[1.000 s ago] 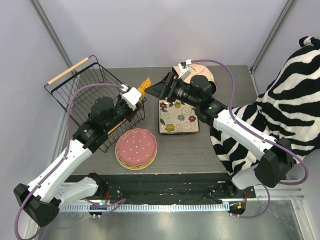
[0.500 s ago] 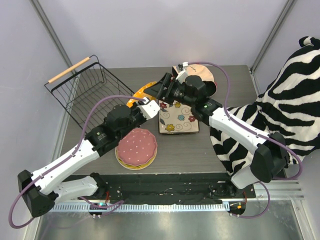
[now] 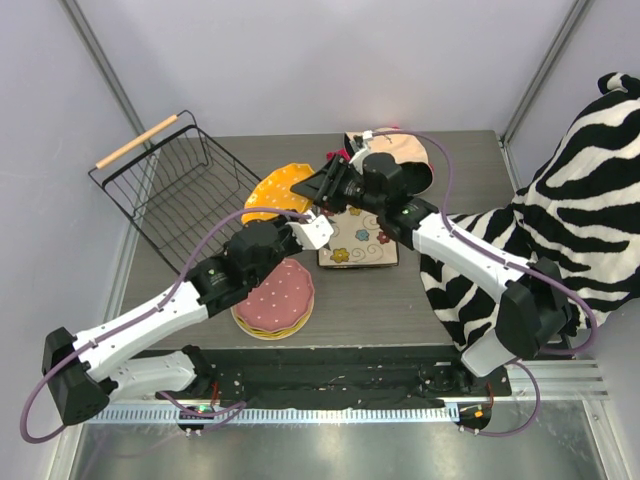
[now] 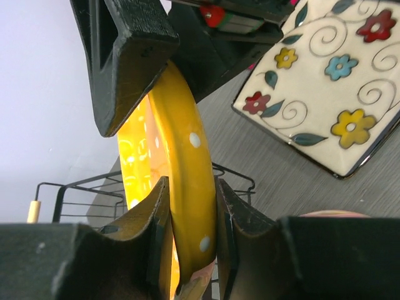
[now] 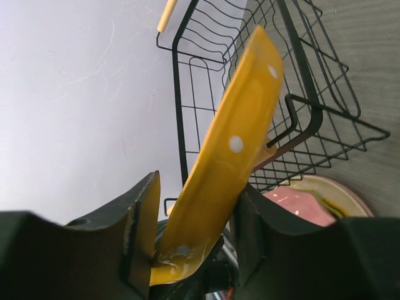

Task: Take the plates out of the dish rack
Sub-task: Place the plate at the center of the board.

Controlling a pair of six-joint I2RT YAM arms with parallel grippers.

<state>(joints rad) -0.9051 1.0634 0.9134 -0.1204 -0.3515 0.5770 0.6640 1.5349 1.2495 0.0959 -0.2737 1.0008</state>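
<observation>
- The dish rack (image 3: 185, 195) sits tilted at the upper left of the top view. No plate is visible in it, and one wooden handle (image 3: 137, 140) points toward the corner.
- The left arm (image 3: 170, 305) stretches from the lower left diagonally up to the centre, nearly straight and high over the grey table (image 3: 440, 300).
- The right arm (image 3: 470, 260) rises from the lower right, bends at the elbow and reaches leftward to the same spot.
- A zebra-striped cloth (image 3: 570, 180) fills the right edge.
- The square plate (image 3: 360, 245) with coloured flowers lies flat at centre, partly under both wrists.
- A pink plate (image 3: 275, 290) tops a stack on a cream-yellow plate (image 3: 248, 324), at lower centre, just beside the rack.
- The orange plate (image 3: 272, 190) is held in the air on edge between rack and square plate, above the table.
- A cream-and-black cap (image 3: 405, 150) lies behind the right wrist.
- The left gripper (image 4: 190, 187) is clamped on the orange plate's lower rim, a finger (image 4: 156, 212) pressing each face.
- The right gripper (image 5: 197, 200) is closing on the opposite rim, the plate between its fingers.
</observation>
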